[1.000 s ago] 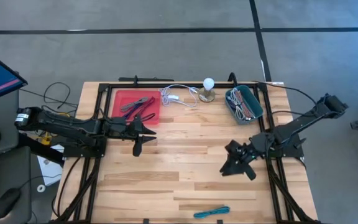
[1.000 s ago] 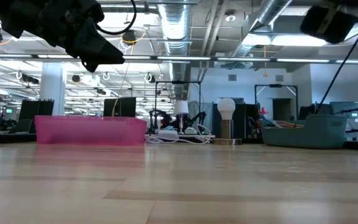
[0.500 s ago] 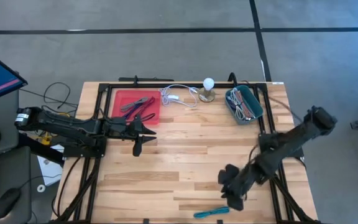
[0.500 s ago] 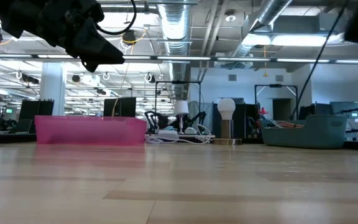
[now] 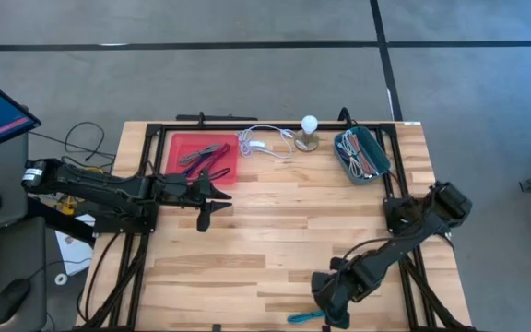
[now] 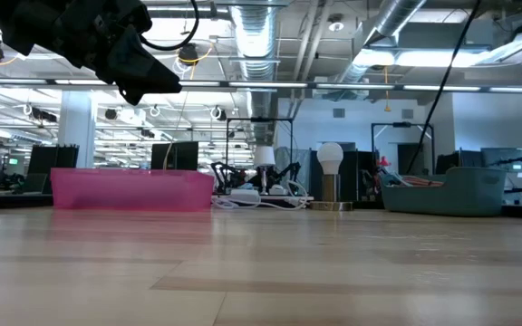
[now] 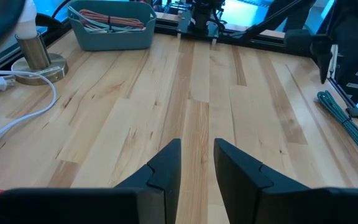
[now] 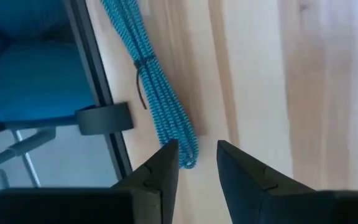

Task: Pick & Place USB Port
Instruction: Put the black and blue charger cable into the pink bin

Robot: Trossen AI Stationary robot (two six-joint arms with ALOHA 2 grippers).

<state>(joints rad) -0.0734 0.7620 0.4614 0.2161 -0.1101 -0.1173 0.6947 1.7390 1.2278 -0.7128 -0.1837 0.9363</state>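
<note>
Wooden table (image 5: 275, 231) planks are seen from above, with the teal coiled cable (image 5: 313, 315) lying at the near edge beside the right gripper (image 5: 332, 309); the left gripper (image 5: 205, 217) is held by the red tray (image 5: 175, 144). From each wrist, fingers (image 8: 161, 171) are seen slightly apart, empty.

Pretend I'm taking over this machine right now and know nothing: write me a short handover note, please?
Right gripper: jaws apart, empty, hovering over one end of the teal cable, which lies bundled at the table's near edge.
Left gripper: jaws apart, empty, waiting in the air beside the red tray.
Grey-blue bin at the far right corner already holds other cables.
Done: the approach only.
Left: grasp the cable, lift it, and place it, probably in the bin.
</note>
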